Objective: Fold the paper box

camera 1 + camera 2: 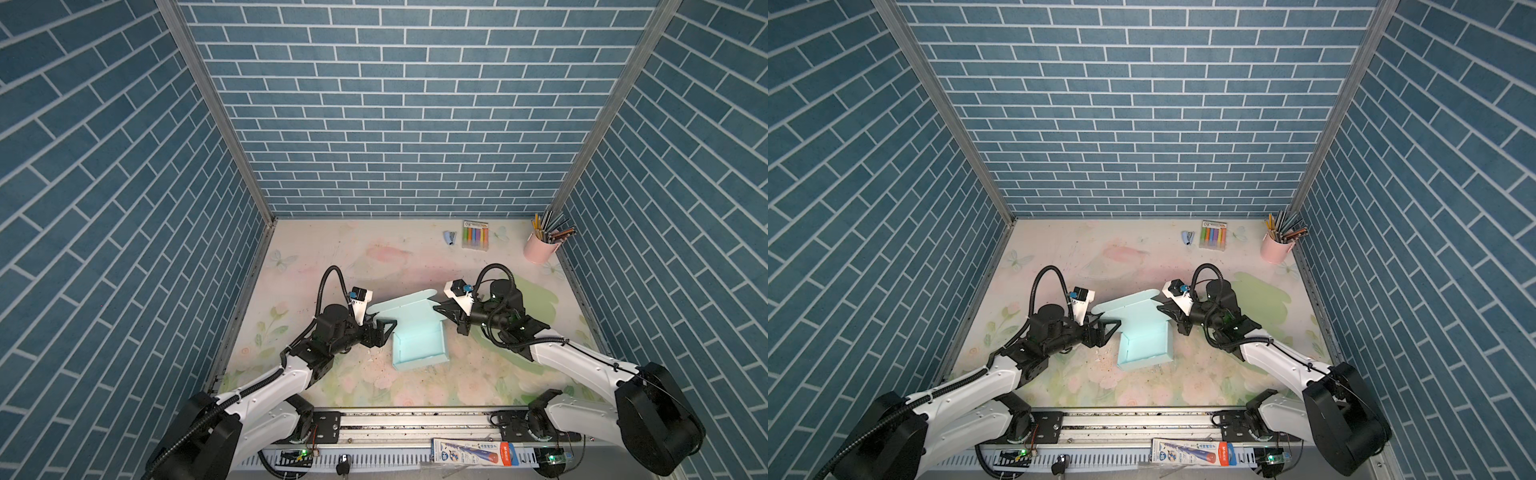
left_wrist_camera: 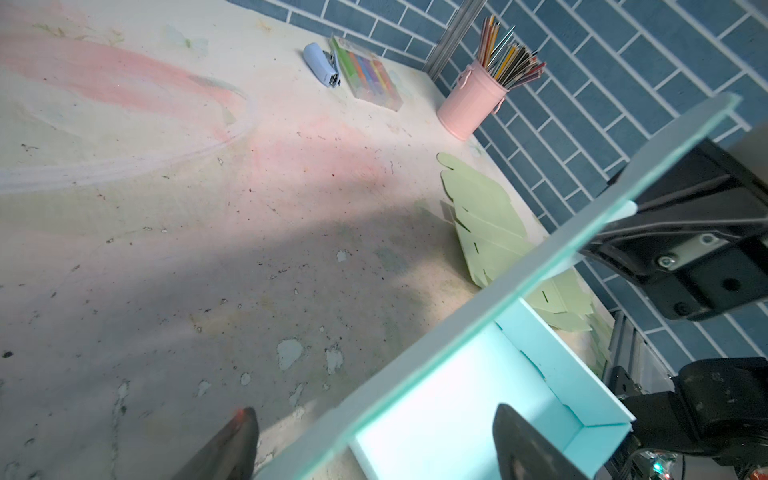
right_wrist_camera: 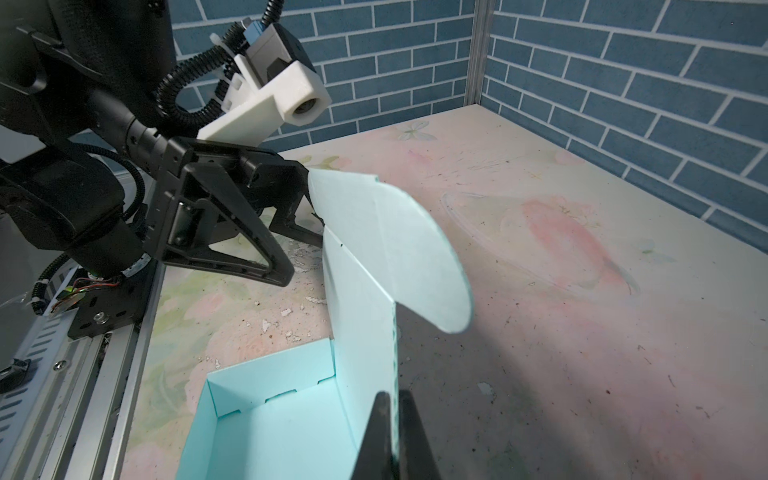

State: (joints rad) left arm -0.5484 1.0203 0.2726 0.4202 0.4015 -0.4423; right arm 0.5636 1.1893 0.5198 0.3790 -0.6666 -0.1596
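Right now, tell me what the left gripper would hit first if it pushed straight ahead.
Probably the raised lid of the paper box, which stands in line between the open left gripper's fingers; depth is unclear.

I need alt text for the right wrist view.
The right gripper is shut on the edge of the raised lid of a light blue paper box on a floral table. The open left gripper is at the lid's far edge.
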